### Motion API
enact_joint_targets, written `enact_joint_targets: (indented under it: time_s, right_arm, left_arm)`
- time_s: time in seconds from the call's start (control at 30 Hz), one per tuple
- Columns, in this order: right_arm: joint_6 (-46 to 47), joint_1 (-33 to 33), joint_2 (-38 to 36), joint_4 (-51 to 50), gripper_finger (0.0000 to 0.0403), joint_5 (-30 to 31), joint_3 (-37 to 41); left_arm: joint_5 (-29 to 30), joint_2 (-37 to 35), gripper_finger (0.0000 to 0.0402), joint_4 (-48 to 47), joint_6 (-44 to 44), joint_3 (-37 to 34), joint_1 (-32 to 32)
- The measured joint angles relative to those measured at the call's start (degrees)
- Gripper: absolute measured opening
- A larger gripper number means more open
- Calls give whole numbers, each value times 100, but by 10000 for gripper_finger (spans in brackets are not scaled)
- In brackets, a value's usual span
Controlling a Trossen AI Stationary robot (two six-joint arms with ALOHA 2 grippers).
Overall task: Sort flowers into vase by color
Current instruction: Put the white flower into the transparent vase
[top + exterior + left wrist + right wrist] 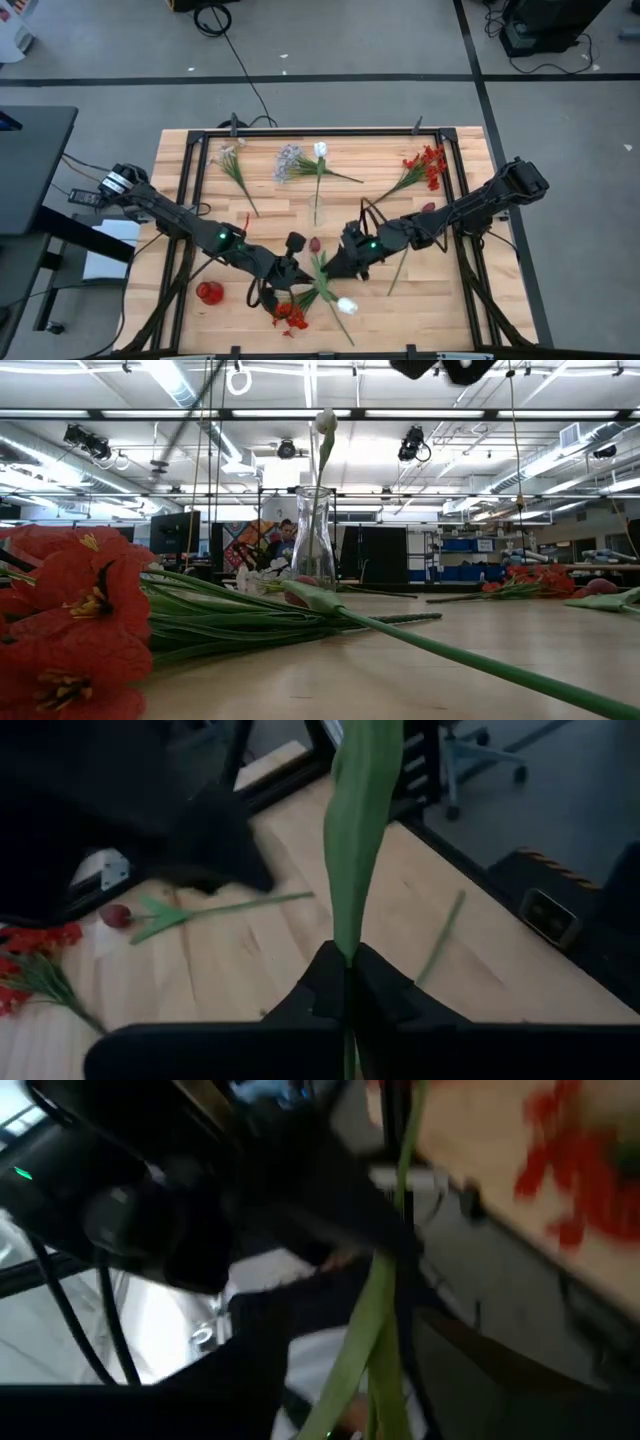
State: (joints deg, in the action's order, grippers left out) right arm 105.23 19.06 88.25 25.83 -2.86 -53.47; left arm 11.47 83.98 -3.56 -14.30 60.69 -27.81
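Note:
My left gripper is shut on a white tulip's green stalk, raised above the table's near middle. My right gripper is close on the stalk's other side; in the right wrist view a green leaf runs past it. A clear vase stands upright mid-table with one white tulip in it. A small red vase stands near the left front. A dark red tulip and a red cluster lie on the table below the grippers. My left gripper pinches the tulip's green stalk between its two fingers, at the foot of a long leaf. The leaf rises straight out beyond the fingertips. The flower looks lifted clear of the table.
Loose flowers lie along the far side: a green sprig, a pale spray and red clusters at the far right. Another dark red tulip lies at the right, its stem reaching toward the near edge. A black frame borders the table.

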Motion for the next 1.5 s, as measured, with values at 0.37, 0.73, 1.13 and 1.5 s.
enact_joint_targets:
  time_s: [0.37,0.73,1.13,1.5]
  right_arm:
    - [-2865,-513,-1342,-1533,282,1576,0]
    - [-6386,-1392,-3068,-3730,270,1298,2]
    - [-9153,-2674,-4806,-5224,194,1349,-7]
    - [-9512,-3046,-5650,-5734,95,83,54]
  left_arm:
    - [153,-1199,4,3560,1419,-2444,399]
    - [1025,-1729,13,6959,1887,-3958,1309]
    - [621,-1962,6,6833,2228,-3806,2854]
    - [362,-1966,7,6746,2255,-3777,3348]
